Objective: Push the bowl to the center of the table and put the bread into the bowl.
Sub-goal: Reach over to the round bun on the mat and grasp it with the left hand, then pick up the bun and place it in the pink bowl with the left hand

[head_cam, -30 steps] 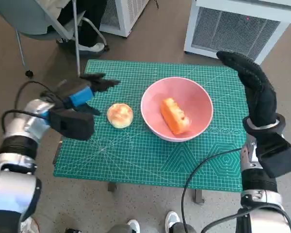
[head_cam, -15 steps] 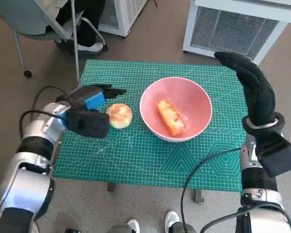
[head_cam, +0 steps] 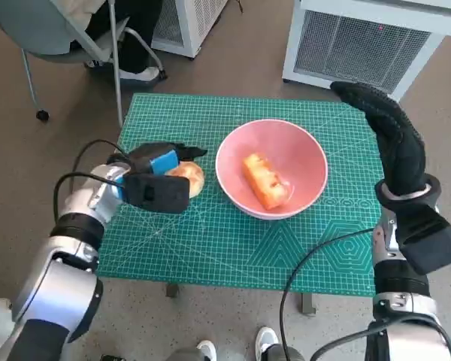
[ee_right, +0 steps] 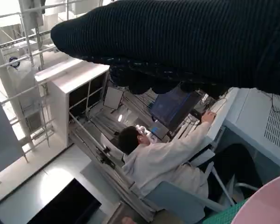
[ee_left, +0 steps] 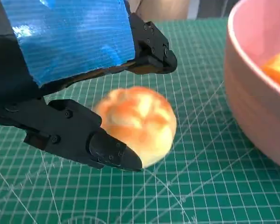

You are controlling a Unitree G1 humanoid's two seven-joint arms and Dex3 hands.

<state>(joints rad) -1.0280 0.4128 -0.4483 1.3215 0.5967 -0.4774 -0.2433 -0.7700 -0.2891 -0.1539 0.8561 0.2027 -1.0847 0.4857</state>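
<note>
1. The left robot hand point(head_cam: 161, 167) hangs low over the round bread roll point(head_cam: 189, 177), its blue-taped back covering the roll's nearer side in the head view.
2. In the left wrist view its black fingers point(ee_left: 109, 151) stand apart on either side of the roll point(ee_left: 136, 122), one set curving over the roll's far side, the other reaching along its near side. The hand is spread wide around the roll; whether any fingertip actually touches the crust cannot be told.
3. The roll lies on the green cutting mat point(head_cam: 225, 241) that covers the surface, between the left robot hand's fingers and just beside the pink bowl point(head_cam: 308, 143).
4. The bowl stands on the mat beyond the left robot hand's fingertips, between the two robot hands. Its pink wall point(ee_left: 252, 98) rises close to the roll in the left wrist view.
5. Inside the bowl lies a long orange-brown piece of bread point(head_cam: 265, 180).
6. The right robot hand point(head_cam: 391, 139), in its black knitted glove, is raised above the mat's far edge on the bowl's other side, well apart from the bowl. Its fingers are stretched out and it holds nothing.
7. In the right wrist view the glove point(ee_right: 186, 42) is a dark band, and beyond it a person point(ee_right: 163, 158) in a pale top sits at a desk.
</note>
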